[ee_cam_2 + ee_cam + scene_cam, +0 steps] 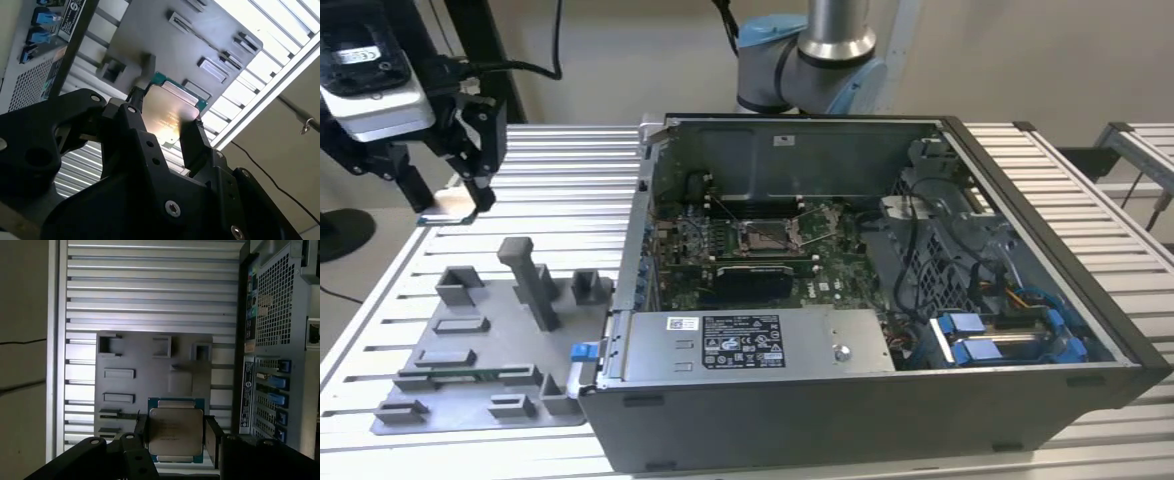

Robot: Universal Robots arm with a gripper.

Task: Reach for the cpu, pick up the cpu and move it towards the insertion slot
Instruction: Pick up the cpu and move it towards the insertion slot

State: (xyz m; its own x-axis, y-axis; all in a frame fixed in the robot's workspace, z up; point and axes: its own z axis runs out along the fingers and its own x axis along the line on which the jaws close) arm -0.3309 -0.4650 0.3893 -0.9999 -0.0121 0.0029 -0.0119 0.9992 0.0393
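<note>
- Here, my black claw (165, 122) pinches the small square silver-faced cpu (175, 432) by opposite edges, aloft near the grey plastic fixture plate (145, 360).
- The shiny-framed square insertion slot (761, 237) lies well apart.
- My judgement: this thin edge grip could slip, tilting or dropping the chip.

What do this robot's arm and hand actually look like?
The arm is a silver-grey tube with rounded grey joints and a light blue cap. The hand is matte black: angular linked plates dotted with round screws, ending in two flat fingers. A white box with a black cable sits above it.
</note>
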